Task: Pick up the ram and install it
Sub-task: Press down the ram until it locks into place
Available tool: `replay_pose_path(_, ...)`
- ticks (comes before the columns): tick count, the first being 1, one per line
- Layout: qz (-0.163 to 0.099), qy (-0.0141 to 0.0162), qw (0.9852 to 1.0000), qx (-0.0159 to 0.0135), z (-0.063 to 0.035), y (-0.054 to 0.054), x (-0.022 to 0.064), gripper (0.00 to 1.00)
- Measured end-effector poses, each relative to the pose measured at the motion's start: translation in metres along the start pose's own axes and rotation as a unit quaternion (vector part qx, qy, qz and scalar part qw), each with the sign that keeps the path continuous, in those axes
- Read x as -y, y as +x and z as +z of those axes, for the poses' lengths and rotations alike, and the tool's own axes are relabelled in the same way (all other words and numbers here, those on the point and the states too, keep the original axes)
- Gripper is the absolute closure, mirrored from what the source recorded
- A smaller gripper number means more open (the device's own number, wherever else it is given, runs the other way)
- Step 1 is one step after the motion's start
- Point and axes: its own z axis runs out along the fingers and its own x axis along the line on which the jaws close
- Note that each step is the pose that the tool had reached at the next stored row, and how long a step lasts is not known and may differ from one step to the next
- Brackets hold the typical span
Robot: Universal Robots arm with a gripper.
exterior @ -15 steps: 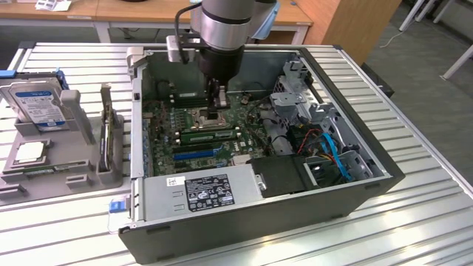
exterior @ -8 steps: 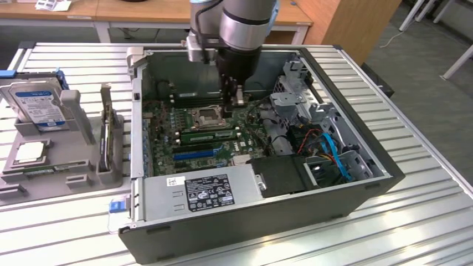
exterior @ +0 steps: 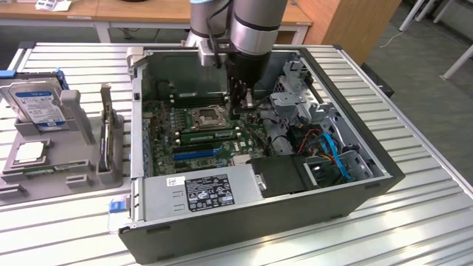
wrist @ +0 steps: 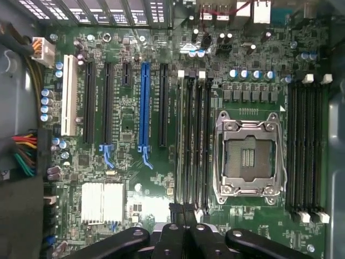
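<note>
Gripper (exterior: pixel 242 110) lowered inside the open computer case (exterior: pixel 369 166), black fingers (wrist: pixel 178 211) pressed together with nothing visibly pinched between them. Poised in the wrist view right over one end of the bank of memory slots (wrist: pixel 194 140) beside the empty processor socket (wrist: pixel 248 156). Impossible to say whether touching the board or hanging just clear of it.

Seen as a long green strip in the exterior view, the ram (exterior: pixel 210 135) apparently standing edge-up in that same bank, between the socket and the blue expansion slot (wrist: pixel 144 105). Lying directly beneath and just off the fingertips, long axis along the slots and parallel to the blue one, stretching away from the gripper toward the exterior view's left. By the look of it already in its slot rather than carried, though full seating and the state of the white end clips (wrist: pixel 181 73) not possible to judge.

Outside the case, on the exterior view's left, a grey parts fixture (exterior: pixel 74 177) with a hard drive (exterior: pixel 37 105) bearing a blue-and-white label, a square silver processor chip (exterior: pixel 30 151) and a dark expansion card (exterior: pixel 111 138) upright. On the power supply (exterior: pixel 199 191), a white sticker and a black rating label, print too small to read; no brand name legible anywhere.
</note>
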Motion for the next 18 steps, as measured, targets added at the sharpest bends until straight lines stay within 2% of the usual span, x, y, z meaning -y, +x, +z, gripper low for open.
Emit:
replay_pose_path(6,0.0,0.0,1.0,-0.0001,0.0109,0.0,0.0003,0.89)
replay_pose_path(8,0.0,0.0001,1.0,0.0,0.0183,0.0,0.0005,0.89)
replay_pose_path(18,0.0,0.0012,1.0,0.0,0.0345,0.0,0.0009,0.89)
